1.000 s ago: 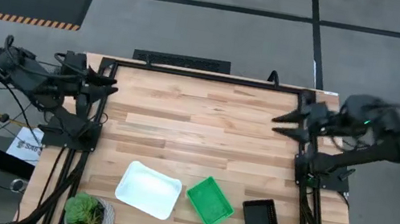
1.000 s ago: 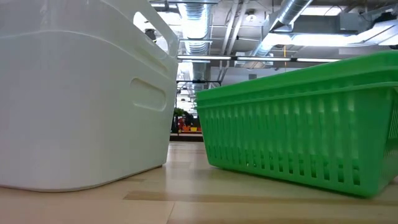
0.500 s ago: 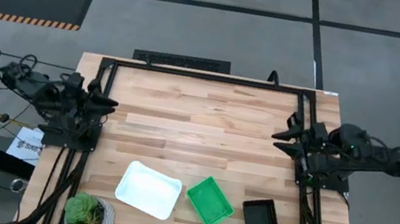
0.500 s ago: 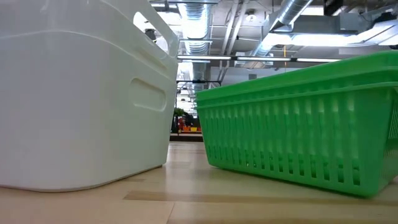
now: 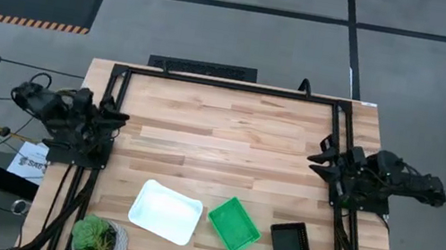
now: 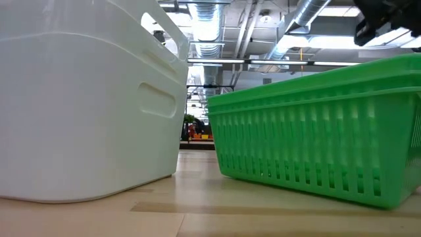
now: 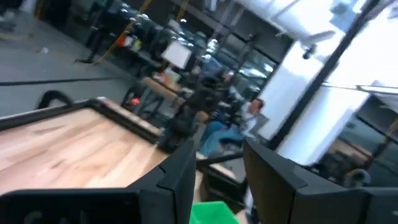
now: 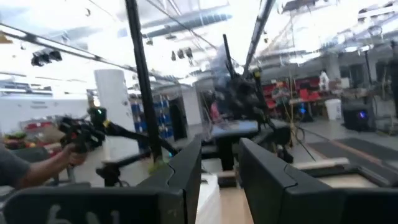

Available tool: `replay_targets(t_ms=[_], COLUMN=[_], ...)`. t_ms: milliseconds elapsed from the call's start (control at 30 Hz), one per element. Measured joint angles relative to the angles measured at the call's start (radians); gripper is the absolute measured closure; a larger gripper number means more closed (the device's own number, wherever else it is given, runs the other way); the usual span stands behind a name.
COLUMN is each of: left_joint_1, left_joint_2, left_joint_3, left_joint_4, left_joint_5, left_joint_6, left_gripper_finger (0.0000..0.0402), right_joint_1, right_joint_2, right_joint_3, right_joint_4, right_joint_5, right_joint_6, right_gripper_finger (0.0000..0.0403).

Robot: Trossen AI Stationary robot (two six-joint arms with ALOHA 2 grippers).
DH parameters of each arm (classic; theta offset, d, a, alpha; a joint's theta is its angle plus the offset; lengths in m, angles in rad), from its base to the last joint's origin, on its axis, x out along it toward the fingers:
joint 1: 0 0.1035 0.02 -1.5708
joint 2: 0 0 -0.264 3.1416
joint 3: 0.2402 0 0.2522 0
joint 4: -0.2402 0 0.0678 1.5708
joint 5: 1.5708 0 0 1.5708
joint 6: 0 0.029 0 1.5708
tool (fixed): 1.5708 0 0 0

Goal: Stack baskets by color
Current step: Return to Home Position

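The white baskets (image 5: 165, 212), green baskets (image 5: 233, 225) and black baskets (image 5: 291, 249) each showed as a single pile. They stood in a row along the tabletop (image 5: 223, 125) edge where the potted plant (image 5: 99, 241) stood, white nearest the left arm (image 5: 70, 113) and black nearest the right arm (image 5: 374, 173). Both arms were still coming down at opposite side edges, their jaws slightly parted, gripping nothing and aimed inward at one another. Every pile lay well apart from both, off to one side of that line, so settling to rest seemingly needed no path over them. Sorting looked finished.
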Motion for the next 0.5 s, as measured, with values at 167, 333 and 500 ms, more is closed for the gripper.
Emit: replay_targets(t_ms=[167,333,500], left_joint_1=[0.000,0.000,0.000], left_joint_2=[0.002,-0.003,-0.002], left_joint_3=[-0.047,-0.149,-0.261], left_joint_4=[0.046,0.118,0.187], left_joint_5=[0.007,0.013,0.000], left_joint_6=[0.068,0.106,0.092], left_gripper_finger=[0.0280,0.0280,0.0280], right_joint_1=[-0.011,-0.028,-0.046], right_joint_2=[0.005,0.002,0.003], right_joint_3=[-0.052,-0.133,-0.195], right_joint_4=[0.031,0.080,0.089], right_joint_5=[0.015,0.026,0.028], right_joint_6=[0.003,0.022,0.039], right_gripper_finger=[0.0273,0.0275,0.0273])
